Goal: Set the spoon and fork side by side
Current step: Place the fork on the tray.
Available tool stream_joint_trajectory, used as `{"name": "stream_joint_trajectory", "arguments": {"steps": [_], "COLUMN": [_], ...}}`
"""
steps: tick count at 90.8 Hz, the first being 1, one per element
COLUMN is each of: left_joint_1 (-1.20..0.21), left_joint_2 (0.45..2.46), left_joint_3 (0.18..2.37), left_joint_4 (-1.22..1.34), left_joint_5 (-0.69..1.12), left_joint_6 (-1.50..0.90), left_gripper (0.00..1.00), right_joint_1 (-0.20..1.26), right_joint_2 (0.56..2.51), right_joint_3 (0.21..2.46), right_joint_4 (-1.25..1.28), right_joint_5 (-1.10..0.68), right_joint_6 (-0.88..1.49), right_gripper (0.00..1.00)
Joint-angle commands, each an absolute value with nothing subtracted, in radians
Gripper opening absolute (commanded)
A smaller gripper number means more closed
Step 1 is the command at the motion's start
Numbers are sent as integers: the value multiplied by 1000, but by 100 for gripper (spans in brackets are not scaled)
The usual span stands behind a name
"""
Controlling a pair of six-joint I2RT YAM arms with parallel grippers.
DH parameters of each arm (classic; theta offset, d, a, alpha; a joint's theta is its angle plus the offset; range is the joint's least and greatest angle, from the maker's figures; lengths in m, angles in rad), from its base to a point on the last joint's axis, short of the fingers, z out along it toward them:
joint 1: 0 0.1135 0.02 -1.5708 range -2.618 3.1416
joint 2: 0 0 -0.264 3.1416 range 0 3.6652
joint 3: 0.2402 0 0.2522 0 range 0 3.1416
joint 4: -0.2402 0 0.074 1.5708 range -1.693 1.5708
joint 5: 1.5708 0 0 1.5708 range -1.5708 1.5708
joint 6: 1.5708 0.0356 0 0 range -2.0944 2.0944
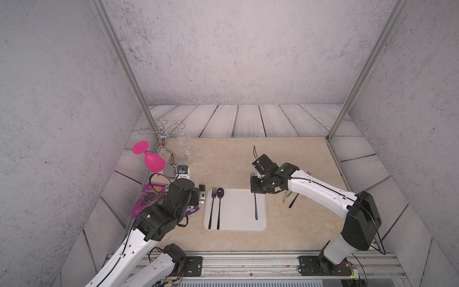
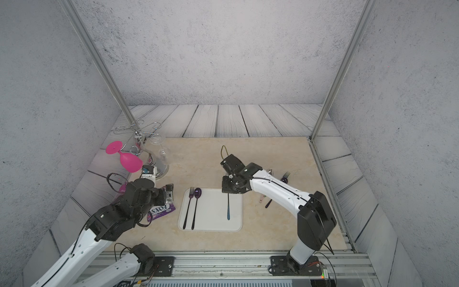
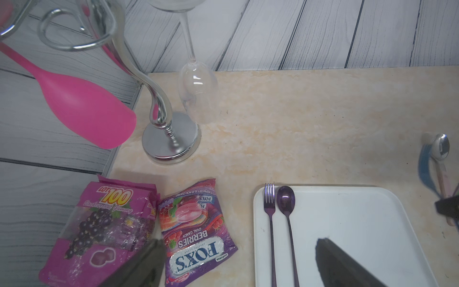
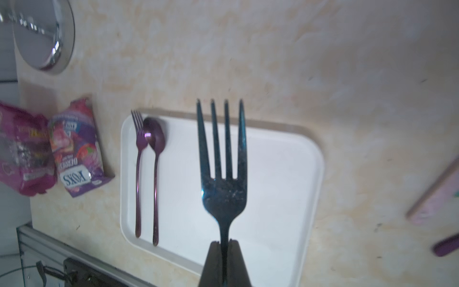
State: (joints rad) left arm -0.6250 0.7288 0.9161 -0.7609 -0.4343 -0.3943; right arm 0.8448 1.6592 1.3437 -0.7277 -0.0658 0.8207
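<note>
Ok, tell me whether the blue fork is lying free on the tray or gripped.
Gripped. The right gripper is shut on the blue fork below its tines, handle over the white tray; whether it touches, cannot tell.

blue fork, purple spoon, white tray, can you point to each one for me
blue fork [image 4: 224,196]: right wrist view, on the flat base below the tines
purple spoon [image 3: 286,200]: left wrist view, on the bowl
white tray [image 1: 236,211]: in a top view, on its bare floor between the cutlery

Tray [image 1: 236,211] middle free; glass rack [image 3: 171,141], candy bags [image 3: 196,231] crowd left side.
</note>
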Motion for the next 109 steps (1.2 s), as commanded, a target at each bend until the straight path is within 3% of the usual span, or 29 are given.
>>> {"name": "stream_joint_trajectory", "arguments": {"steps": [1,38,109], "left_joint_1": [-626,-627,-626], "left_joint_2": [715,693,704], "left_joint_3": [906,896,893], "left_joint_4": [-777,-772,-769], "left_joint_5": [-459,-441,-428], "left_joint_6": [-411,-423,-420], "left_gripper": [100,99,100], "right_joint_1": [914,978,931], "right_joint_2": [1743,2019,2135], "right_joint_3": [1362,1543,1626], "right_joint_4": [-659,-606,-623], "right_joint_5": [-87,-127,-102], "right_joint_6": [944,996,990], "right_gripper": [0,0,0]}}
